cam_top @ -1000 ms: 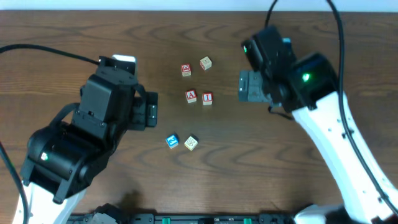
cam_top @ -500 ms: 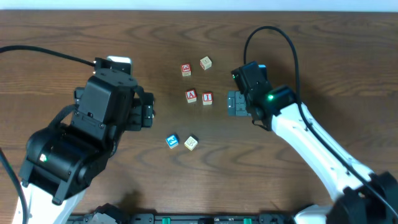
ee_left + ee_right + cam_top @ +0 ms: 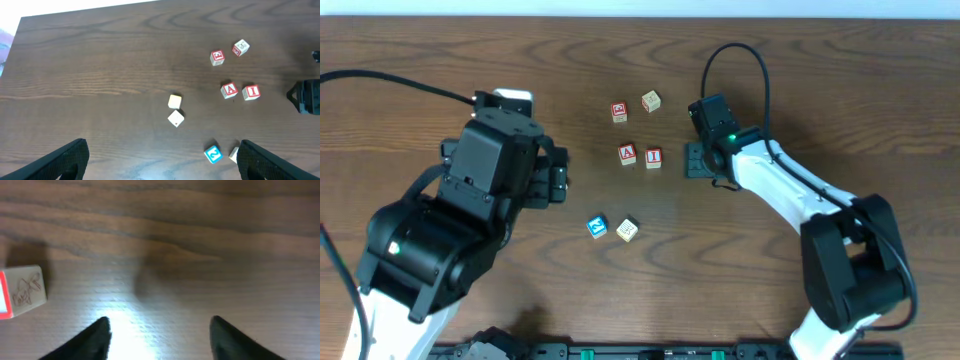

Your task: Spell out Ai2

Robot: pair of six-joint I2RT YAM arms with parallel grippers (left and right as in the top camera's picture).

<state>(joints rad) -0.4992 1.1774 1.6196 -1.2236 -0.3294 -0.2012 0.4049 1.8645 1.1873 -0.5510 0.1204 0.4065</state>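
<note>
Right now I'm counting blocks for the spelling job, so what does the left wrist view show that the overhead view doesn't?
Only the left wrist view: an upper cream block and a lower cream block, absent overhead, probably hidden under the left arm. Only overhead: both arms' bodies, including the right arm. Both: the A block, the I block, the blue block and the right gripper.

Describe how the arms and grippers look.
The left arm and right arm have white shells, bulky black joint housings, a green light and a trailing black cable each. The left gripper and right gripper are dark, with blunt black fingers.
</note>
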